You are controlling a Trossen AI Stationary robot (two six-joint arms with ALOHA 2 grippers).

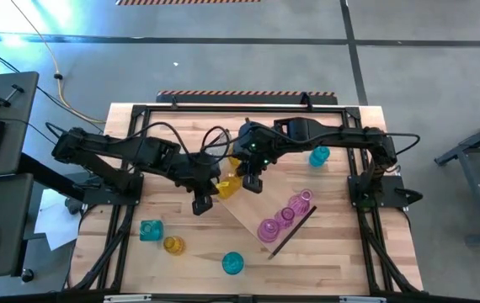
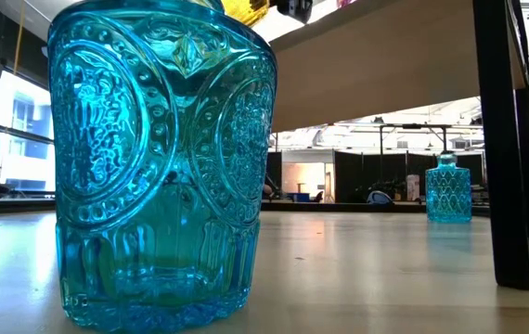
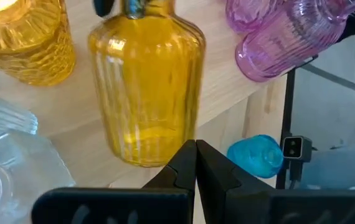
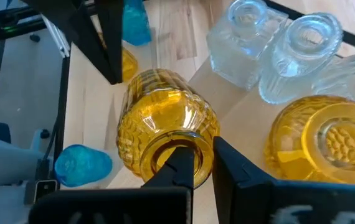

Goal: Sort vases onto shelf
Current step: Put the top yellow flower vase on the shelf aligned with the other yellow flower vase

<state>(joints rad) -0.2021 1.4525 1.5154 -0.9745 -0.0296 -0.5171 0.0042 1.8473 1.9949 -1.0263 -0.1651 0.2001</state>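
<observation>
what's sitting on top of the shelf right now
On the shelf: pink vases, amber vases and clear ones. The right end effector pinches one amber vase's rim. The arms cover the shelf's upper end.

The shelf (image 1: pixel 253 220) lies slantwise mid-table, vases (image 1: pixel 286 215) lined toward its 4 o'clock end; loose vases (image 1: pixel 173 245) stand at 7 o'clock.

- The wooden desk (image 1: pixel 333 261) carries the shelf (image 1: pixel 253 215), which lies at a slant near its middle.
- On the shelf: pink vases (image 1: pixel 284 217) in a row toward one end, yellow vases (image 1: pixel 230 185) and clear vases (image 4: pixel 271 43) at the other.
- Directly on the desk: three blue vases (image 1: pixel 233 263) and one yellow vase (image 1: pixel 173 245), the yellow one right beside a blue one.
</observation>
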